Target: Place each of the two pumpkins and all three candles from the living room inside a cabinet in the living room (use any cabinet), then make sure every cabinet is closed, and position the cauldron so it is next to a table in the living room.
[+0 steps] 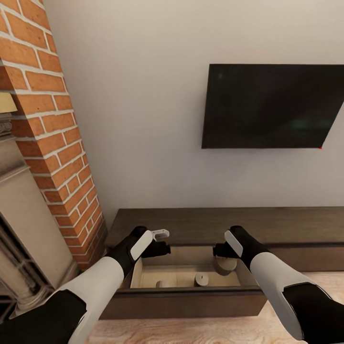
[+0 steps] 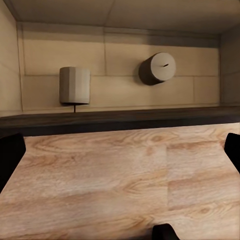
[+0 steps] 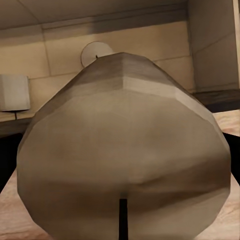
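Here the right gripper (image 1: pixel 220 250) is clamped on one candle (image 1: pixel 225 264), a squat grey-olive cylinder with faceted sides; in the right wrist view that candle (image 3: pixel 125 160) looms large between the dark fingers, its thin wick a short black line on the near end. It hangs over the right part of the open drawer (image 1: pixel 186 306) of the cabinet (image 1: pixel 229 224).

The left gripper (image 1: pixel 163 241) holds nothing, its jaws parted, one pale finger and one dark finger showing above the drawer's left rear corner. In the left wrist view the black fingertips (image 2: pixel 10 155) stand wide apart at the edges, with nothing between them.

Three candles can be counted in all. Besides the held one, two lie inside the drawer: one stands upright near the middle (image 1: pixel 201 279), its round top facing up, and a second (image 1: pixel 160 284) is partly hidden near the front wall. The left wrist view shows these two well apart, one seen side-on (image 2: pixel 75 85) and one end-on (image 2: pixel 157 68) with its wick.

The drawer has pale, smooth wood panels inside and a flat dark-brown front. The cabinet is long, low and dark brown. Above it one flat black television (image 1: pixel 272 106) hangs on a plain white wall (image 1: pixel 143 119). A red brick column (image 1: pixel 52 129) with pale mortar stands at the left, and the floor (image 1: pixel 200 332) is light grained wood.
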